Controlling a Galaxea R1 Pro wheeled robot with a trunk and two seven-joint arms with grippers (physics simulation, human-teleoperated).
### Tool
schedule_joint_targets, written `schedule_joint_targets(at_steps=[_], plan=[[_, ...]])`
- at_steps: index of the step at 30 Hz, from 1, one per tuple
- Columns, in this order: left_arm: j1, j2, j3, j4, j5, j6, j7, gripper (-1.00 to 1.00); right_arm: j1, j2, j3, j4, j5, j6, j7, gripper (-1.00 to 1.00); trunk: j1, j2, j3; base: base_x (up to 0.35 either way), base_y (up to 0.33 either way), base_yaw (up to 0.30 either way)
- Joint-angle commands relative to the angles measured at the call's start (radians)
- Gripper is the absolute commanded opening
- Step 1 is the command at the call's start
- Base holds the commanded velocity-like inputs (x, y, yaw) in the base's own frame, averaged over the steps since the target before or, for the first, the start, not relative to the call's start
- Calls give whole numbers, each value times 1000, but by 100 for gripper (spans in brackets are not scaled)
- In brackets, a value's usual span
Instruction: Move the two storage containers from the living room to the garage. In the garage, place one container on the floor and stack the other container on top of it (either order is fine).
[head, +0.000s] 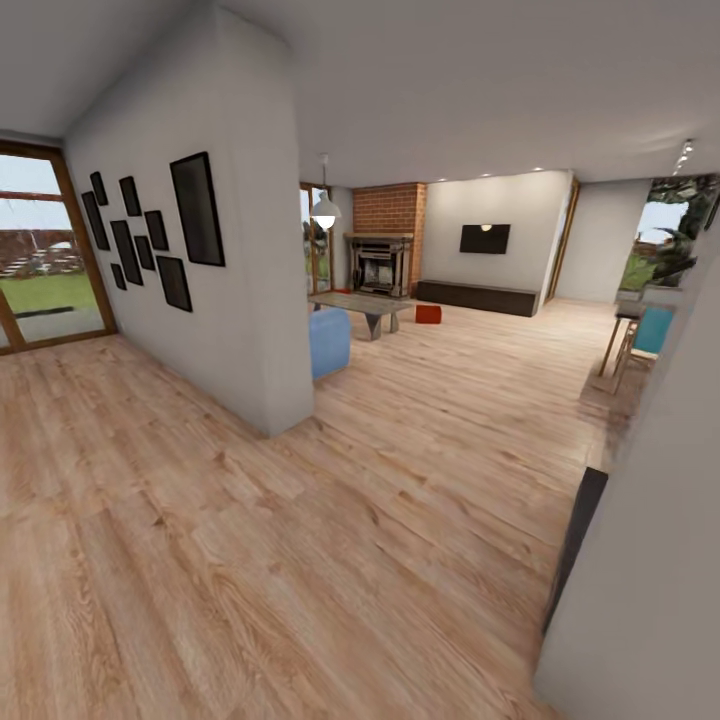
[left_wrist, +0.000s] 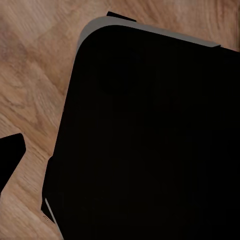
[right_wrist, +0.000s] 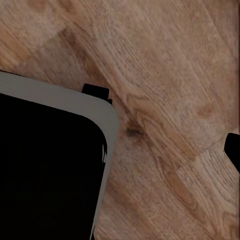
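Jaws of both arms: I cannot tell if they are spread or pressed together. Far off in the living room, one red bin (head: 428, 314) sits on the wood floor (head: 300, 560), near the fireplace (head: 381, 265).

Black rounded base panel (left_wrist: 150, 140), pale grey rim; black fingers (left_wrist: 10, 155).

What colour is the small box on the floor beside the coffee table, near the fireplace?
Red-orange; the storage container shows best in the head view, far off on the wood-plank floor.
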Motion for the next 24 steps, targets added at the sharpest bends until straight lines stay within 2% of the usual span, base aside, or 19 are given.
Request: schedule_joint_targets(at_steps=[1,24], plan=[[0,0,1,-1,4,-2,1,100,0,0,8,0,-10,-3,1,100,1,0,-1,322,0,0],[0,0,1,-1,4,-2,1,100,0,0,8,0,-9,-3,1,100,1,0,-1,322,0,0]])
